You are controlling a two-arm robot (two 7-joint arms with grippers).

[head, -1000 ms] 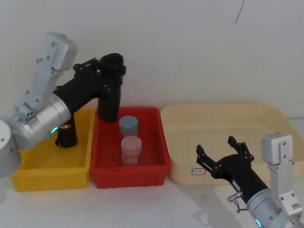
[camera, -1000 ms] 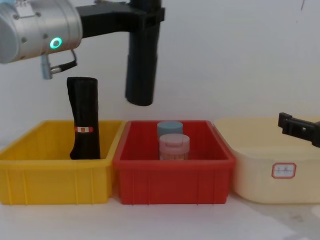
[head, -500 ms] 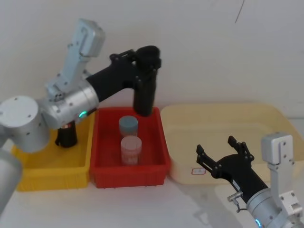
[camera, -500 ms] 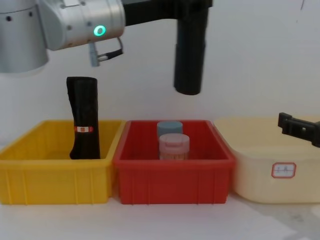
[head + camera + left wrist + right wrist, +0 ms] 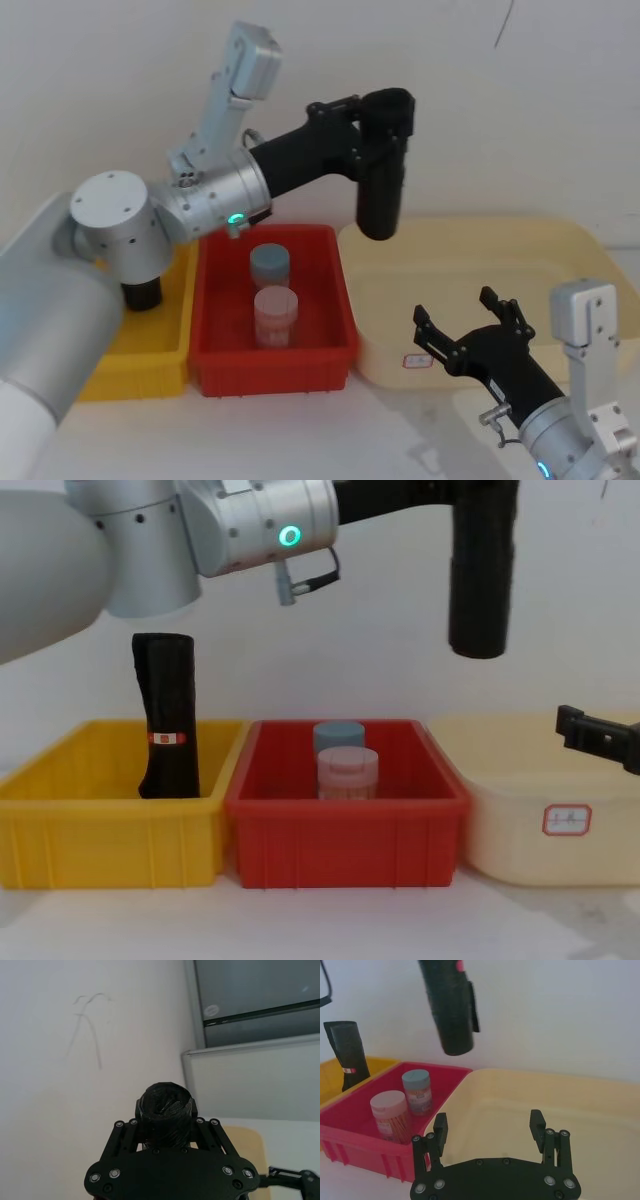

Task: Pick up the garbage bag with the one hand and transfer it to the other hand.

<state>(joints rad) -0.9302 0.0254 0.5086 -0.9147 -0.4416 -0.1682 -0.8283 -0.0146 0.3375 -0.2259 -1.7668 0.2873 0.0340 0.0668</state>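
Shifted: garbage bag (image 5: 380,195), carried rightward from over red bin (image 5: 270,365) to cream tub (image 5: 450,228) edge.
Right gripper (image 5: 455,312): fingers wide, empty, low; bag above-left of them.
Left gripper (image 5: 375,115): fingers clamped on bag's top, bag hanging upright.
Meaning: handover probably next.

I've got bright, even light on the wall (image 5: 500,100), no glare. Thin soft shadow under the red tray (image 5: 345,830) on the table (image 5: 320,925). Ring light (image 5: 290,535) glows green; bag (image 5: 480,580) reads flat black.
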